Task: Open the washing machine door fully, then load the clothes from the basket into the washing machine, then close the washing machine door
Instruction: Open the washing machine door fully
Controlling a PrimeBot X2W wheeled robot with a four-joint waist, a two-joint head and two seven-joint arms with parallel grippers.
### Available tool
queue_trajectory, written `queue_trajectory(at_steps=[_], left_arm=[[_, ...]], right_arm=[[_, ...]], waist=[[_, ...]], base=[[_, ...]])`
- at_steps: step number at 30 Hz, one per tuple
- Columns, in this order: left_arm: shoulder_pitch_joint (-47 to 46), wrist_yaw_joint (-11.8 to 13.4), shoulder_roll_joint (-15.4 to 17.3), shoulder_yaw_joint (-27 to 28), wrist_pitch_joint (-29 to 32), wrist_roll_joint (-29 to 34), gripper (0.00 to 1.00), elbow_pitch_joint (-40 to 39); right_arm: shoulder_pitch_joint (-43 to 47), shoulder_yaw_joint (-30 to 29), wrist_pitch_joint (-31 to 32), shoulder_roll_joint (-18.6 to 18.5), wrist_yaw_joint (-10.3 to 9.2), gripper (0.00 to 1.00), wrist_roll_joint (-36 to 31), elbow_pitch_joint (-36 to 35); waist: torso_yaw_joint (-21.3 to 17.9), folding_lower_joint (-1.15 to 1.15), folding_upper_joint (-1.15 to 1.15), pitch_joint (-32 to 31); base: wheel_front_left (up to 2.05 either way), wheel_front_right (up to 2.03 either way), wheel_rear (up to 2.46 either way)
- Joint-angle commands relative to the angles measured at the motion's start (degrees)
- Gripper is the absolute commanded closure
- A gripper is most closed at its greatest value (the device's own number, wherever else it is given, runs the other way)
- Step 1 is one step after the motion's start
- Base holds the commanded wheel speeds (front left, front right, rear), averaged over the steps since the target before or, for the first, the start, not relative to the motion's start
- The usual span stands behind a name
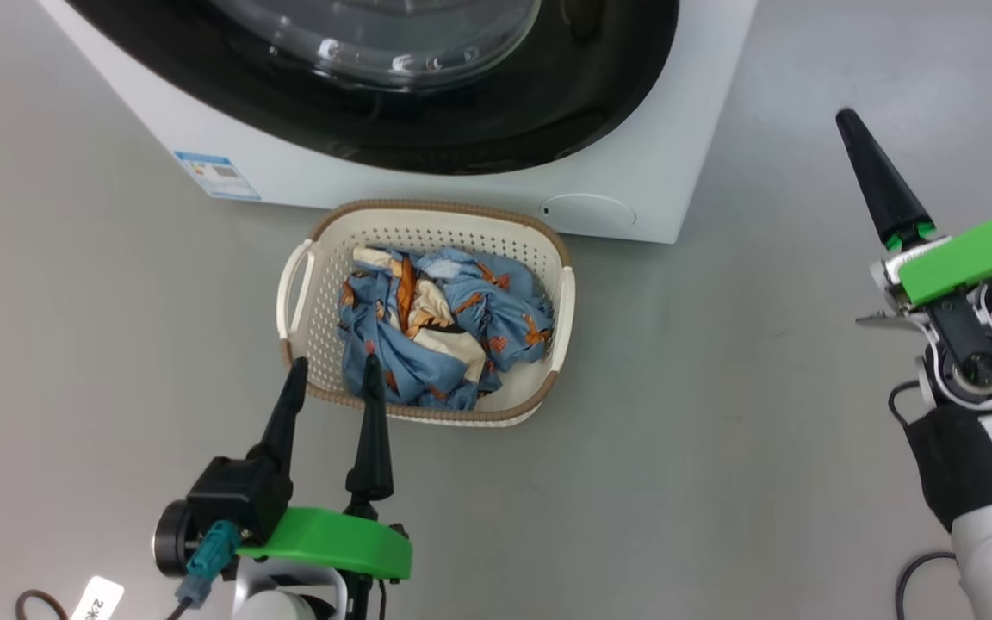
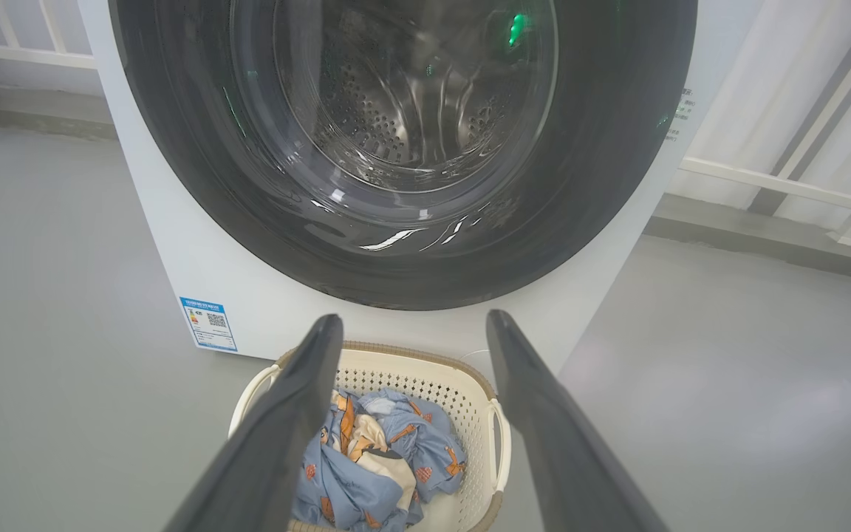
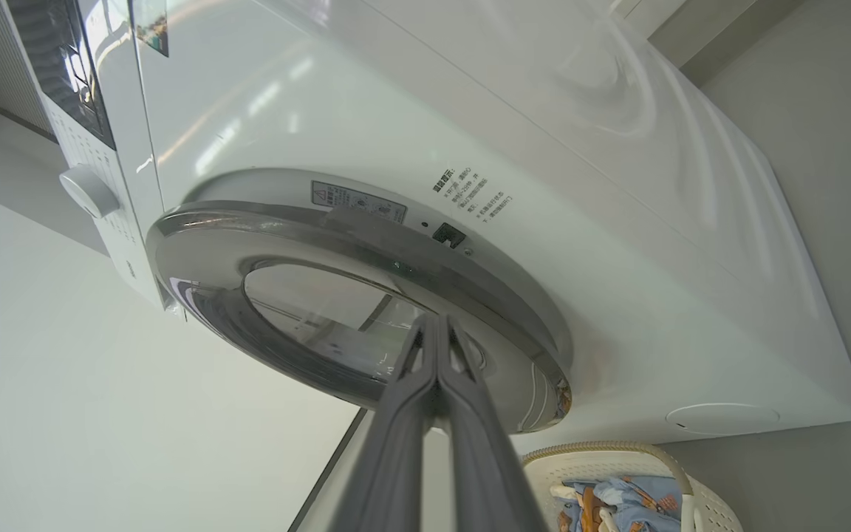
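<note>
Left claw [image 1: 334, 365] spread; right claw [image 3: 436, 325] pinched.

- Big white box-shaped front-loading washing machine [image 1: 634, 185]: upright, blue label sticker low on its front.
- Large round glossy black door [image 2: 588, 192] with bulging clear glass window: lies across the drum opening; latched or slightly ajar cannot be told.
- Small cream perforated plastic basket [image 1: 427, 226], brown woven-look rim: upright, just before the machine.
- Light-blue printed fabric garments [image 1: 461, 331]: crumpled heap inside the basket.

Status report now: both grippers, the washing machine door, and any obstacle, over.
Left gripper open, over the basket. Right gripper shut, empty, pointing at the washing machine door. Door not swung open; clothes in basket. Basket close under door.
</note>
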Motion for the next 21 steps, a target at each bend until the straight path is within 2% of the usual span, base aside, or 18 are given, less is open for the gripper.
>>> queue_trajectory(at_steps=[1, 21], left_arm=[[-1.9, 0.5, 0.5, 1.4, -0.4, -0.4, 0.00, -1.8], [-5.7, 1.4, 0.5, -0.6, -0.4, -2.2, 0.00, -3.3]], right_arm=[[-2.2, 1.4, 0.7, -0.4, 0.10, 1.00, 0.4, -1.2], [-16.8, 4.6, 3.7, -1.9, 0.10, 1.00, -0.3, 4.4]], waist=[[1.2, 0.00, 0.00, 1.6], [4.6, 0.00, 0.00, 7.9]], base=[[0.00, 0.00, 0.00], [0.00, 0.00, 0.00]])
